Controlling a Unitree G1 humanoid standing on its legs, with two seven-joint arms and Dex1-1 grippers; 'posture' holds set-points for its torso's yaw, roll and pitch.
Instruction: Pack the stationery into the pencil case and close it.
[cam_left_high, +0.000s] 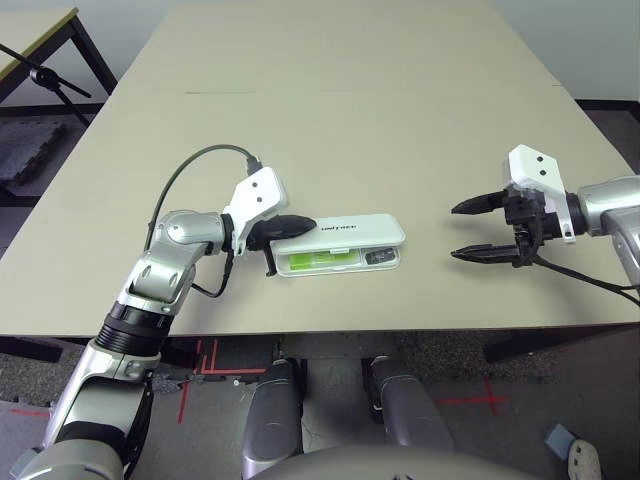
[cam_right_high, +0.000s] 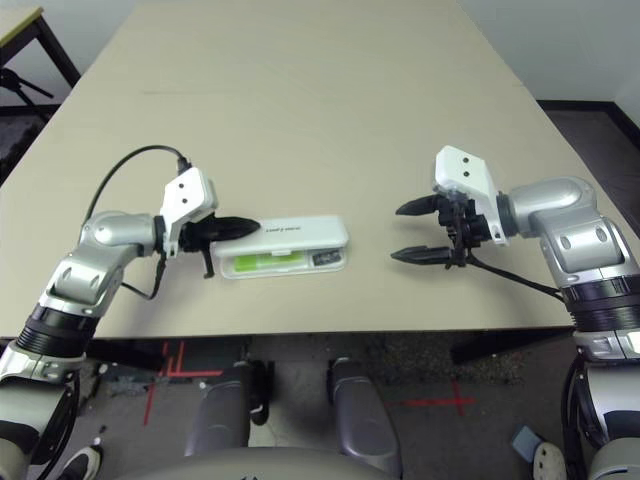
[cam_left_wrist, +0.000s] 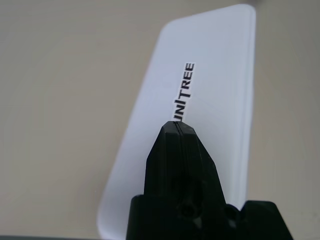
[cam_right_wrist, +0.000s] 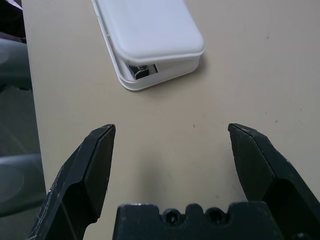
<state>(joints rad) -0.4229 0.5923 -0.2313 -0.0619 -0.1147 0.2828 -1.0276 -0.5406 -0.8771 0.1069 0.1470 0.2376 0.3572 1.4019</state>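
My left gripper (cam_left_high: 300, 223) has its two black fingers pressed together, with no gap between them and nothing held. In the left wrist view the joined fingertips (cam_left_wrist: 177, 131) rest over the white lid of the pencil case (cam_left_high: 340, 243), just at the start of the black "UNITREE" print. From the head camera I see that gripper at the left end of the case, its tip on or just above the lid; I cannot tell whether it touches.

My right gripper (cam_right_high: 402, 233) is spread wide, one finger above the other in the head views, and it holds nothing. In the right wrist view both fingers (cam_right_wrist: 97, 165) stand far apart over bare table, pointing toward the case. This gripper is well apart from the case, to its right.

The pencil case lies flat on the beige table (cam_left_high: 330, 110), near the front edge, between my two arms. The lid is partly lowered: the near side is still open, and the tray shows beneath it. Inside the tray I see the lime-green highlighter (cam_left_high: 320, 261) toward the left end and a small dark metallic piece (cam_left_high: 379, 257) toward the right end. The right wrist view shows that dark piece through the gap under the lid.
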